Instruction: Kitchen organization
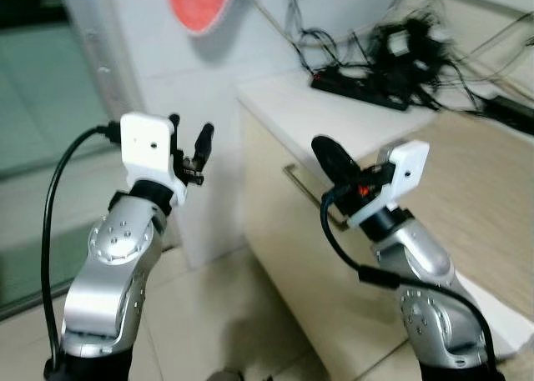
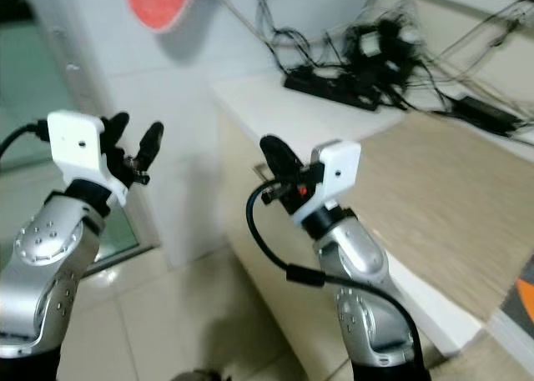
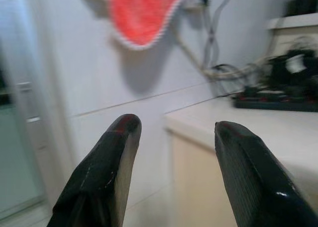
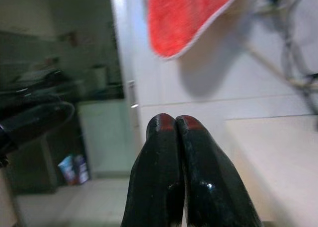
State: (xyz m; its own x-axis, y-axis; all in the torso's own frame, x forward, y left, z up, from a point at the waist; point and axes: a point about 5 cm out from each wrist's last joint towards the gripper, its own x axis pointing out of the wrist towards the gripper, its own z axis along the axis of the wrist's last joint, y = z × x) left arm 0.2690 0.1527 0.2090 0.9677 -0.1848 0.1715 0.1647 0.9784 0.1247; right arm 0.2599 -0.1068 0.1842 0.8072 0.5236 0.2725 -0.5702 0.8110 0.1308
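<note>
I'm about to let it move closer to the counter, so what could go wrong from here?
The right tool is raised beside the counter's edge; swinging it could knock the corner. The tangled cables and power strip on the counter could snag an arm. The picture is blurred, so aiming may be off.

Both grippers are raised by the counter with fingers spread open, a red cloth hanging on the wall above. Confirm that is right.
Not quite. The left gripper is open, but the right gripper is shut: the right wrist view shows its two fingers pressed together with nothing between them. The rest holds: both are raised by the counter, and the red cloth hangs on the wall above.
</note>
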